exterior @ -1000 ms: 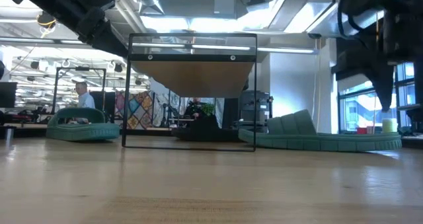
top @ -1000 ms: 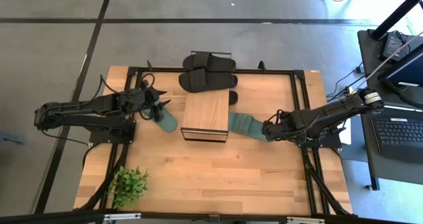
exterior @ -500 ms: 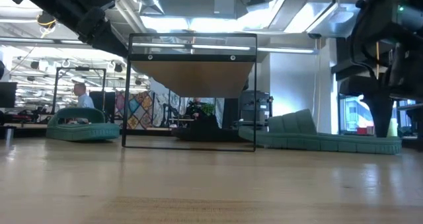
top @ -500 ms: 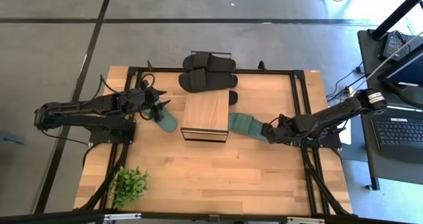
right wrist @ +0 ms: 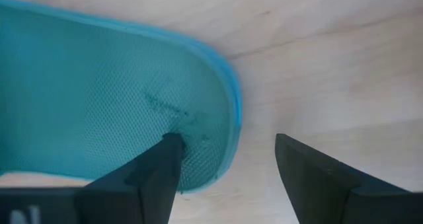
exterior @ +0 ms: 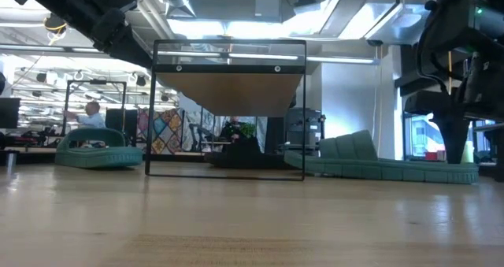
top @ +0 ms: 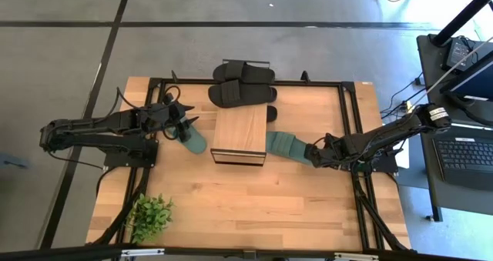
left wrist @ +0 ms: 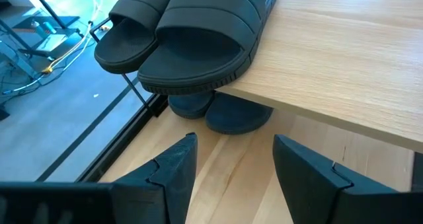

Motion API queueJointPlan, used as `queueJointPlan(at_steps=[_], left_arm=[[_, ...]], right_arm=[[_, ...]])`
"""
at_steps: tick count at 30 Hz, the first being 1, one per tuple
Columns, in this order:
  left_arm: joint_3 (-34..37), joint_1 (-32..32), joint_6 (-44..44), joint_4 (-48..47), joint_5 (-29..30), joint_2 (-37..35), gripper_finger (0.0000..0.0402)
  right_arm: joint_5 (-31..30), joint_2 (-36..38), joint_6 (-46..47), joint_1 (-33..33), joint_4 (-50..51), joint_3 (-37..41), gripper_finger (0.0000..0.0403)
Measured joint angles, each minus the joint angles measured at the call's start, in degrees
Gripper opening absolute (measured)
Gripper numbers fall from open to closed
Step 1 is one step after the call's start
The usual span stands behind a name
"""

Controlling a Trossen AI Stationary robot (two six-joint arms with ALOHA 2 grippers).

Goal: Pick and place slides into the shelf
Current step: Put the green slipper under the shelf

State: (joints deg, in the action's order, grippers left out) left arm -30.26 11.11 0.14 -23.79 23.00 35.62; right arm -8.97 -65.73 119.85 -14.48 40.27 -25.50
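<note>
- I see two black slides (top: 242, 82) lying on the shelf (top: 239, 130), at its far end.
- One green slide (top: 286, 145) lies on the table (top: 254, 199) right of the shelf; my right gripper (top: 314, 154) is open over its heel.
- Left gripper (top: 182, 127) hangs open above the other green slide (top: 194, 142).
- Since a second ago, the right gripper has dropped slightly lower.
</note>
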Motion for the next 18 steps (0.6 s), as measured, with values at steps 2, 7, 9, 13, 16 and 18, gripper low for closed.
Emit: queueJointPlan(at_steps=[2,7,9,13,16,18], left_arm=[[0.0,0.0,0.0,0.0,0.0,0.0,0.0189],[0.0,0.0,0.0,0.0,0.0,0.0,0.0189],[0.0,0.0,0.0,0.0,0.0,0.0,0.0189],[0.0,0.0,0.0,0.0,0.0,0.0,0.0189],[0.0,0.0,0.0,0.0,0.0,0.0,0.0189],[0.0,0.0,0.0,0.0,0.0,0.0,0.0189]], right_arm=[[0.0,0.0,1.3,0.0,0.1,0.0,0.0243],[-0.1,0.0,1.4,0.0,0.0,0.0,0.0234],[-0.3,-0.1,1.2,0.0,-0.1,0.0,0.0216],[-0.9,-0.1,0.7,0.0,-0.4,0.0,0.0160],[-1.0,-0.1,-0.2,0.0,-0.3,0.0,0.0114],[-1.0,-0.1,-0.4,0.0,0.0,0.0,0.0086]])
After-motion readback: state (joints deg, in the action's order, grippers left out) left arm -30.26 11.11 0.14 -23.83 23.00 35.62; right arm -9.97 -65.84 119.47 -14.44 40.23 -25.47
